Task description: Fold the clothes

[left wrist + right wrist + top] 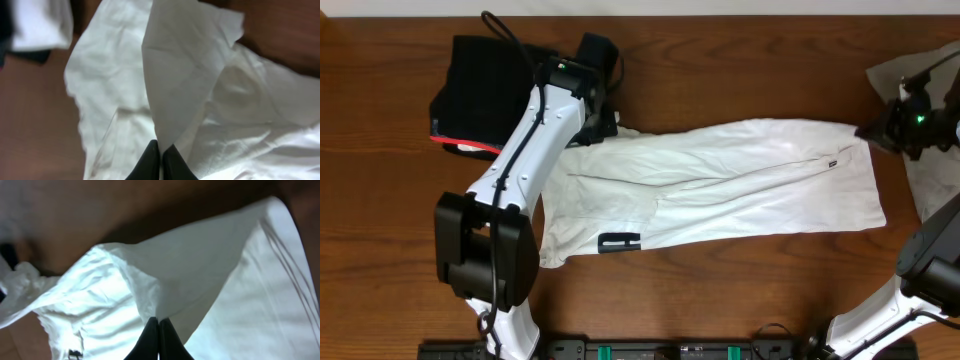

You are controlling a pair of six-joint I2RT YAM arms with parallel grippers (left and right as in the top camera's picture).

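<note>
From overhead, the shirt (740, 185) is lying in a long band across the table (380, 230), with its black print (620, 242) showing near the left front edge. A black garment (470, 80) is sitting past its left end and a grey garment (932, 185) past its right. That view is not showing the left grip, but the left wrist view is. The left gripper (161, 150) is pinching a raised peak of shirt fabric, jaws closed on it. The right gripper (158, 325) is likewise clamping a lifted fold of the shirt.

Robot lab workbench: two white arms (525, 150) at wooden table (380, 220) edge, clothes (720, 185) spread out.
</note>
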